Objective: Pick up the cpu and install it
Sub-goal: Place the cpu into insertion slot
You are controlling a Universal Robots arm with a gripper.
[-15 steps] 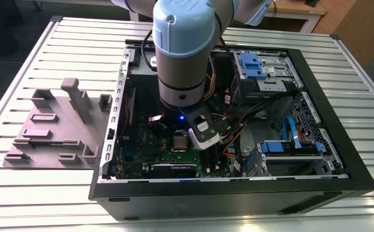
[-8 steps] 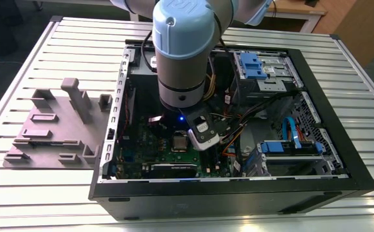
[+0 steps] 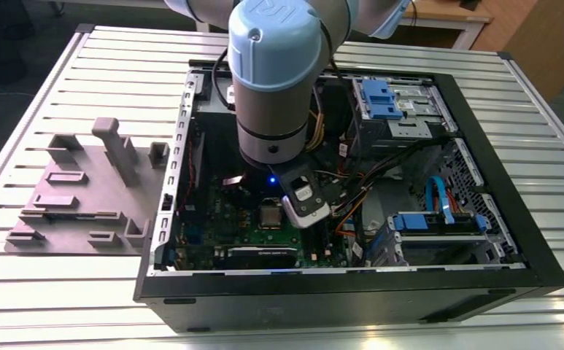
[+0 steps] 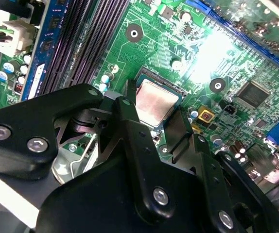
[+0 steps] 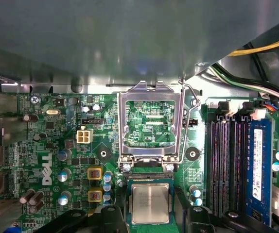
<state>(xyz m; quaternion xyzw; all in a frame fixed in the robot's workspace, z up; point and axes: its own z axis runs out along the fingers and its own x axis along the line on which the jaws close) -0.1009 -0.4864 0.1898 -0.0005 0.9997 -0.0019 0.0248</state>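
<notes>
One cpu [image 5: 150, 204] lies at the socket [image 4: 161, 80], directly under the gripper [image 5: 150, 218]. I cannot tell whether the gripper is clamping it or has let it go. My judgement is that a tilted or shifted chip pressed down here would bend the socket pins. Just ahead of the gripper the load plate [image 5: 149, 121] stands flipped open. RAM slots [image 5: 227, 165] run alongside it, with cables [image 5: 261, 47] farther off. Neither crowds the gripper.

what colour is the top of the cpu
The cpu top is silvery-grey, clearest in the first wrist view.
</notes>
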